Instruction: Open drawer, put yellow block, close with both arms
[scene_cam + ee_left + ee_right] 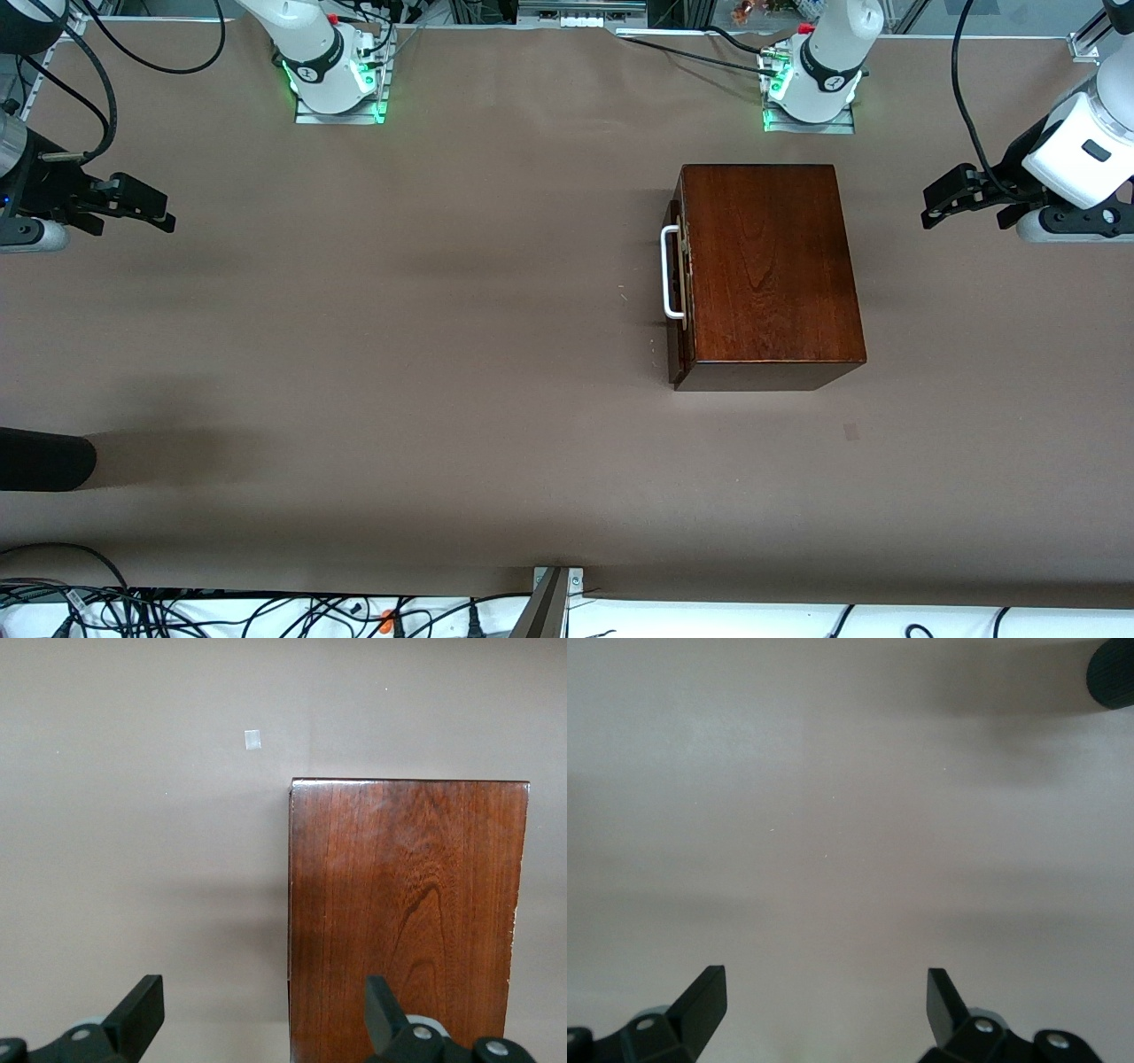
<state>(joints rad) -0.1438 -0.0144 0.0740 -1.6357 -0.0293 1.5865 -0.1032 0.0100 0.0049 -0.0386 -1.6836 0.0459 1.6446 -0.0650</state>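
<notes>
One wooden box (769, 270) sits on the worktop (399, 354), toward the left arm's end, and its drawer (677, 292) looks pushed in, or almost all the way in. You can see the white handle (670, 272) on the drawer front, and it faces the right arm's end of the worktop, so that arm would have the easy reach to it. No yellow block shows anywhere you can look. It may be shut inside the drawer, or it may be out of sight, and you cannot tell which from here. So this could be a drawer waiting to be pulled out, or one closed again with the block inside. Your left end effector (961, 199) hangs over the worktop just past the box, with its fingers spread wide and nothing between them. Your right end effector (133, 202) hangs over the bare worktop at the other end, well apart from the box, also wide and holding nothing. Both arms wait off to the sides, which leaves the middle free.
</notes>
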